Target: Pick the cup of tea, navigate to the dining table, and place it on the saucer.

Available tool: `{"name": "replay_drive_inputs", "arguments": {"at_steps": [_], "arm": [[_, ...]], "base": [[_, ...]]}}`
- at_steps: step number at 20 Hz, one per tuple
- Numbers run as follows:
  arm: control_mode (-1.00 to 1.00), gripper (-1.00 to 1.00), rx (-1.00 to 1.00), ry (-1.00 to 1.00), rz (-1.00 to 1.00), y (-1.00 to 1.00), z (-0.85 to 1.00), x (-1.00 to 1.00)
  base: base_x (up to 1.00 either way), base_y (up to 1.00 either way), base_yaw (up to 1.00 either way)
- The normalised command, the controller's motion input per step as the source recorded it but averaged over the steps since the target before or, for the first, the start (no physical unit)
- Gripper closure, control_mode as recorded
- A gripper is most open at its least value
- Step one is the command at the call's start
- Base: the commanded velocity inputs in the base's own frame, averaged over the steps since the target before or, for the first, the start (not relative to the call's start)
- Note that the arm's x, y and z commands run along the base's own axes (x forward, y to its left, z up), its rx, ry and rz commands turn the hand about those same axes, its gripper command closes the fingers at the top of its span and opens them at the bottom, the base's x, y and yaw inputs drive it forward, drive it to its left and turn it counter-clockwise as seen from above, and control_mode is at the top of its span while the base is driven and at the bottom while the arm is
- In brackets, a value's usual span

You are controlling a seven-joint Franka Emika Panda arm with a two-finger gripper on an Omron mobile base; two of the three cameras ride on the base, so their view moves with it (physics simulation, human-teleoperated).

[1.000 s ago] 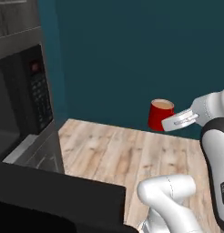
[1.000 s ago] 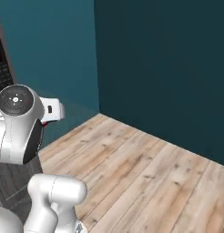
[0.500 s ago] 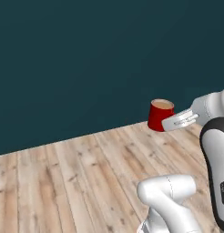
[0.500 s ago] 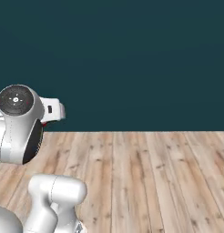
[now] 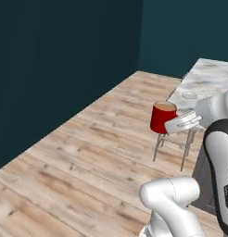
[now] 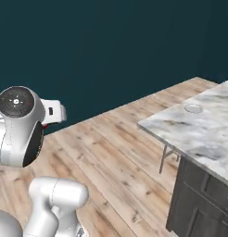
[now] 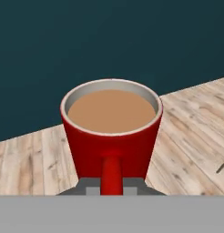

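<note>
You are carrying the cup of tea [image 5: 163,116] off the floor, upright and full, with the gripper [image 5: 182,123] clamped on it at its handle side. Pick step is reading as done. To the right, the dining table [image 6: 205,125] is coming within range, the saucer [image 6: 193,109] lying near its far edge. Remaining, by my judgement: closing in on the table and setting the cup on the saucer

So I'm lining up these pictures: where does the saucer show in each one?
Left base view: saucer on the dining table, just above the cup of tea.
Right base view: saucer upper right, on the marble top.
Hand view: not in it.
Shared landmark: the dining table.
</note>
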Motion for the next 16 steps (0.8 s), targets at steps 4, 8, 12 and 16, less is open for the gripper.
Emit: {"name": "replay_drive_inputs", "arguments": {"at_steps": [4,8,12,16], "arm": [[1.0,1.0,0.0,0.0,0.0,0.0,0.0,0.0],[1.0,1.0,0.0,0.0,0.0,0.0,0.0,0.0],[1.0,1.0,0.0,0.0,0.0,0.0,0.0,0.0],[1.0,1.0,0.0,0.0,0.0,0.0,0.0,0.0]], "base": [[0.01,0.13,-0.99],[0.78,0.67,-0.74],[1.0,0.96,-0.5],[1.0,1.0,-0.44]]}}
